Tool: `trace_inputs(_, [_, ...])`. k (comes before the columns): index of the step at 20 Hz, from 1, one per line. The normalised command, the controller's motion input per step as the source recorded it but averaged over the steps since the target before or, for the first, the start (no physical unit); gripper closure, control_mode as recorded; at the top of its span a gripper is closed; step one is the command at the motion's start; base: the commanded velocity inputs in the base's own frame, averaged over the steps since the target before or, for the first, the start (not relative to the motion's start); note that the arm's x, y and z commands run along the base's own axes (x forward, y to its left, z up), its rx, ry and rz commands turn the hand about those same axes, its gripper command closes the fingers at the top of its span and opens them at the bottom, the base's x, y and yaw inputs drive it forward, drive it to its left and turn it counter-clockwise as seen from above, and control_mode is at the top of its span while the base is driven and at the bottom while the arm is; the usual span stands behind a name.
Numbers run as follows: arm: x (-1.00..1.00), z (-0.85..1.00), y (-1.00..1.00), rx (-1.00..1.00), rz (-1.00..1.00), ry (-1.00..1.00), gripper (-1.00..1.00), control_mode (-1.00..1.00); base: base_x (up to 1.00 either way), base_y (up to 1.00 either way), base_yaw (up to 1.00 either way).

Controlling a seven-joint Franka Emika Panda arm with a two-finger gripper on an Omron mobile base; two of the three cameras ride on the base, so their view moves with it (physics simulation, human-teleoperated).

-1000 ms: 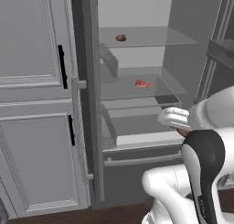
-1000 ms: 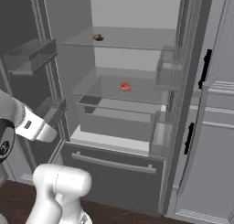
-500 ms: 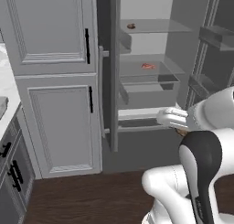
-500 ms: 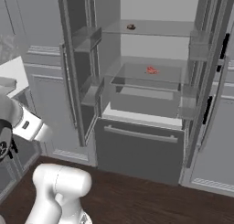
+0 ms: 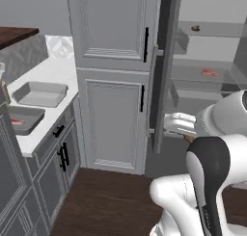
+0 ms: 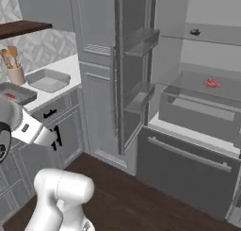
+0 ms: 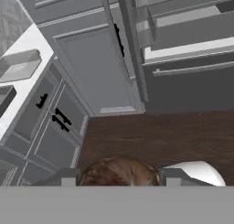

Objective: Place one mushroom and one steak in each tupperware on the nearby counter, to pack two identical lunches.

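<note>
Packed: the near tray (image 5: 21, 119) at the desk's front edge holds one steak (image 5: 16, 121); no mushroom in it can be made out.
Far tray: the second tray (image 5: 39, 93), just behind the first toward the wall, looks bare.
In hand: a mushroom (image 7: 119, 171) sits between the fingertips of the gripper (image 7: 118, 177), which is closed on it part-way, jaws touching either side of the brown lump.
In fridge: another mushroom (image 5: 195, 28) lies on the upper shelf (image 5: 217, 32); a second steak (image 5: 209, 72) lies on the shelf below, both well apart from the desk (image 5: 53, 71).
Done: roughly one item of four placed, one more in transit, by my reading.
Left: drop this mushroom in a tray, then fetch the fridge steak and mushroom, so that each tray ends with one of each.
Arm: folded close to the base, forearm about level, hand pointing down and forward over the wooden floor (image 7: 173, 136), between the open fridge and the desk cabinets.
Risk: the mushroom is small and round, so it may roll on release.
</note>
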Motion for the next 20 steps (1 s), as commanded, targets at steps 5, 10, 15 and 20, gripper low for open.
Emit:
trace_inputs(5, [0.00, 0.00, 0.00, 0.00, 0.00, 0.00, 1.00, 1.00, 0.20, 0.00, 0.63])
trace_inputs(10, [0.00, 0.00, 0.00, 0.00, 0.00, 0.00, 1.00, 1.00, 0.65, 0.00, 0.58])
trace_inputs(15, [0.00, 0.00, 0.00, 0.00, 0.00, 0.00, 1.00, 1.00, 0.96, -0.04, 0.36])
trace_inputs(20, [0.00, 0.00, 0.00, 0.00, 0.00, 0.00, 1.00, 1.00, 1.00, -0.22, 0.12])
